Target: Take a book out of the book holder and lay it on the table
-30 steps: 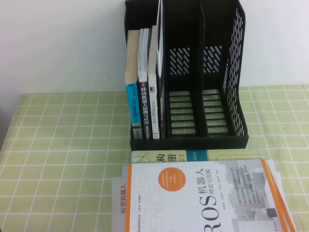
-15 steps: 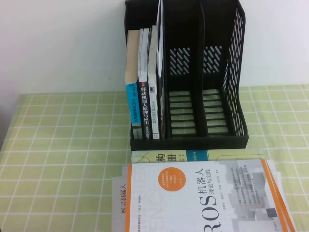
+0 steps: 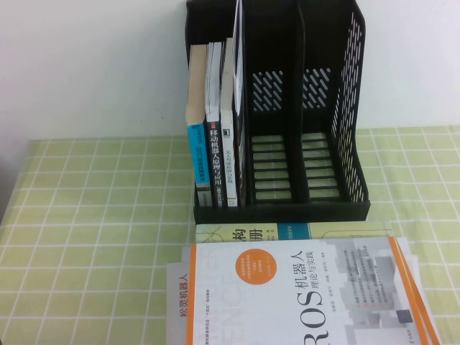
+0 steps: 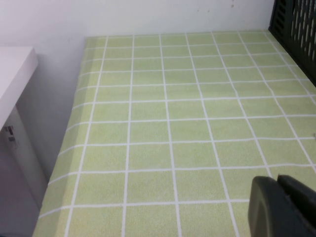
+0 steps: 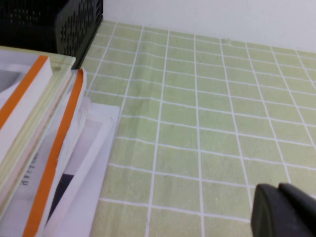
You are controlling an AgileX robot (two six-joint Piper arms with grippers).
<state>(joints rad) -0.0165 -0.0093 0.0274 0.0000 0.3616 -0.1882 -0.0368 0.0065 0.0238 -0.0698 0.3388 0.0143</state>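
High view faces holder; wrist views skim cloth.

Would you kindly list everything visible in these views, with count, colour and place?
book holder: one, black, three compartments, at the table's rear centre.
Upright books: at least three, blue, white and dark spines, in the holder's left compartment.
book: one, white with orange stripe, lying flat on top of the stack before the holder.
Books beneath it: several, pale, stacked flat.
table: one, green checked cloth.
left gripper: black, shut, low over bare cloth.
right gripper: black, shut, beside the stack.
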